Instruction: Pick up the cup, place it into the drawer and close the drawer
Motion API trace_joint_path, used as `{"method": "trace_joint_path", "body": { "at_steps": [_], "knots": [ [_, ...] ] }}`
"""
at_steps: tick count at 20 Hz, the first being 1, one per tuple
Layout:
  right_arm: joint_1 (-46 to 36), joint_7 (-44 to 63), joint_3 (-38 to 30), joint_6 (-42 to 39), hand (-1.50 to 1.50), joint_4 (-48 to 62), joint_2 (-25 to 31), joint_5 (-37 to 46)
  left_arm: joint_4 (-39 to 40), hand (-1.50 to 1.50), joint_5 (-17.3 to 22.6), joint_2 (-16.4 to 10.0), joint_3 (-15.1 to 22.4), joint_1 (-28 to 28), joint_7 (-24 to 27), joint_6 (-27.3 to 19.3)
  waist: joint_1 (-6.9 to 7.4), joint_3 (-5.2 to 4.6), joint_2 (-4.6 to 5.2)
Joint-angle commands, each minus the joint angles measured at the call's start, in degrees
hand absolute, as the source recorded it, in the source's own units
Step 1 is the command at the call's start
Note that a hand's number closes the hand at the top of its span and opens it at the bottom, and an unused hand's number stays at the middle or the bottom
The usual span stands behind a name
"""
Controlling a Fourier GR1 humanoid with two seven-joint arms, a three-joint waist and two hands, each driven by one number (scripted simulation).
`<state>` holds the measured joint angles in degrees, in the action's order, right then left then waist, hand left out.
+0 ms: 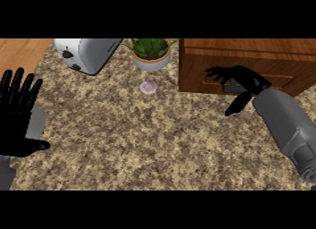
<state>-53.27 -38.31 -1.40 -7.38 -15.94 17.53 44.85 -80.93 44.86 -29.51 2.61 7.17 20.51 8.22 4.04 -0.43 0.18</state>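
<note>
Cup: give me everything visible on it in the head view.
The cup is not in view; the small, pale pinkish-lavender thing looks like a garlic bulb. Seen from above the bulb reads as a roundish shape. The bulb sits on the speckled stone-look counter, just on the robot's side of the potted plant and left of the wooden drawer unit. Nothing touches it: the right hand is over at the drawer front, and the left hand rests open at the view's left edge.

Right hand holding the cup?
No: the cup is not in view, while the right hand is at the drawer front.
</note>
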Motion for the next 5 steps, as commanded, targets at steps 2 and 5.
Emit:
{"method": "trace_joint_path", "body": {
  "at_steps": [2,5],
  "knots": [
    [-3.42,3.62,-2.43,2.82,-1.5,4.35,4.57,-0.12,1.28,-1.5,-1.73,0.93,0.3,0.14,2.23,0.95,1.21,0.62,2.26],
    [-3.19,3.08,-2.26,3.98,-1.5,5.03,3.17,0.19,1.83,-1.5,-2.55,2.08,1.02,2.01,1.63,-0.63,0.88,0.66,2.36]
  ]
}}
